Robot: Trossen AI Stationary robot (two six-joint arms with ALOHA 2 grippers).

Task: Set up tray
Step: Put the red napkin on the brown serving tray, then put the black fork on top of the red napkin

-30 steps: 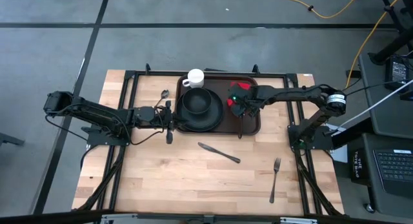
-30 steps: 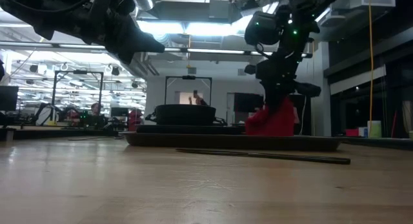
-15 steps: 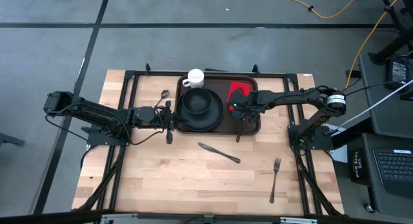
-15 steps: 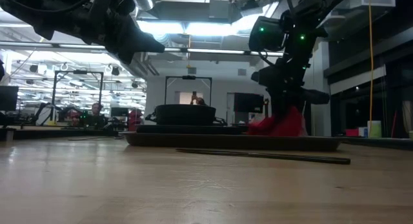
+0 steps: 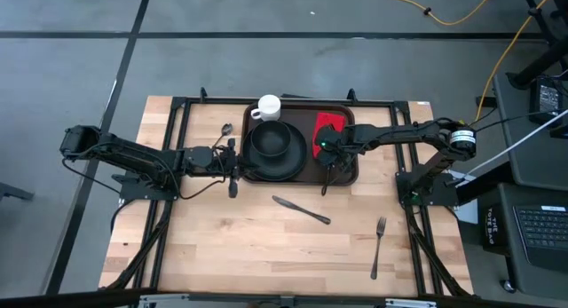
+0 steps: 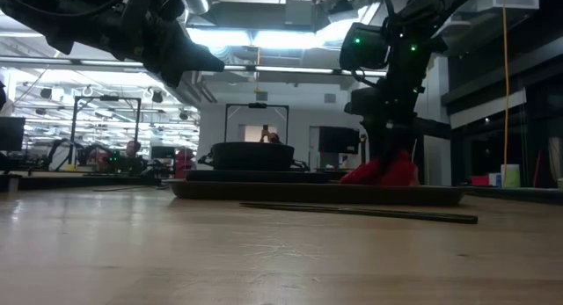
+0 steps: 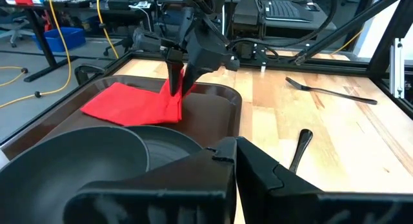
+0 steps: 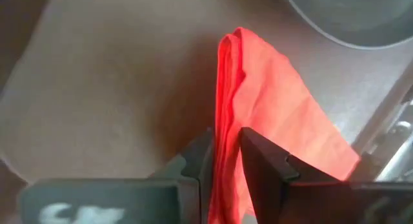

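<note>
The dark brown tray (image 5: 348, 170) lies at the table's far middle. On it are a black plate with a bowl (image 5: 275, 146) and a red napkin (image 5: 328, 123); a white cup (image 5: 269, 106) stands at its far edge. My right gripper (image 5: 325, 150) stands over the napkin's near end, shut on it. Most of the napkin lies flat on the tray (image 7: 222, 108). My left gripper (image 5: 232, 163) hangs shut at the tray's left edge and holds nothing. My right gripper pinches a folded edge at the napkin's near end (image 8: 227, 143) between its two fingers (image 8: 261, 162). The fingers come steeply from above, slanting in from the table's right. That end (image 7: 173, 95) rises a little into the fingers, and the rest lies slack on the tray.
A knife (image 5: 302, 210) lies on the bare wood in front of the tray, a fork (image 5: 379, 246) at the near right and a spoon (image 5: 224, 130) left of the tray. Black frame rails run along the table's edges.
My right gripper has sunk toward the tray with the napkin and rolled its wrist. The napkin, which hung bunched below the fingers, has spread out flat on the tray's right part; only its near end still stands up.
</note>
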